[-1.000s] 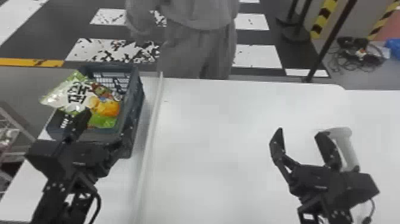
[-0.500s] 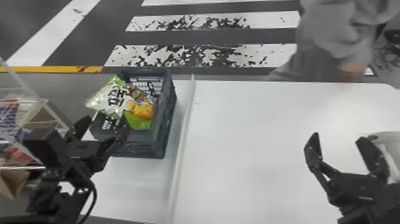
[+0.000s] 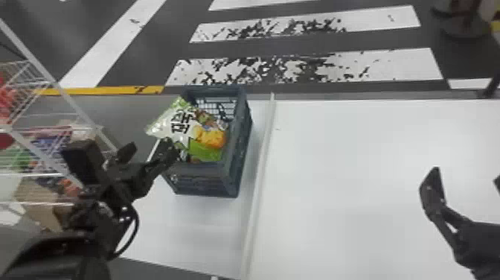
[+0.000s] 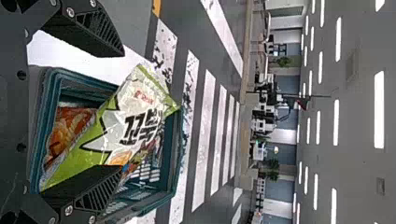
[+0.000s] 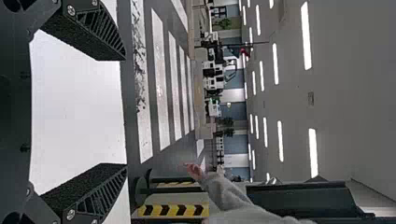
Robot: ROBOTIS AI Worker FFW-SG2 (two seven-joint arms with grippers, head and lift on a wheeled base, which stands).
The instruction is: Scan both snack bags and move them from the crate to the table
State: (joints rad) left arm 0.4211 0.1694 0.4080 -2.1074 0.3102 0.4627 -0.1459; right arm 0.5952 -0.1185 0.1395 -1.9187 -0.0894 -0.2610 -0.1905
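Note:
At the crate's near left corner, my left gripper (image 3: 148, 149) stands open in the head view. A green and white snack bag (image 3: 180, 124) leans in the dark crate (image 3: 232, 167), its top corner sticking out over the left rim. From the left wrist, the snack bag (image 4: 135, 119) is seen beyond the open left gripper (image 4: 123, 111), one finger overlapping its lower part. An orange-red snack bag (image 4: 70, 128) lies beside it inside the crate. Over the white table's right part is my right gripper (image 3: 465, 178). The right gripper (image 5: 125, 112) is open with nothing between its fingers.
A raised white strip (image 3: 262, 178) runs along the white table (image 3: 346, 178) just right of the crate. A wire shelf (image 3: 48, 128) holding colourful goods stands left of the left arm.
The head view has swung to the left, so the crate shows nearer the middle and more of the wire shelf appears. Both grippers remain open, and the green and white bag is still in the crate.

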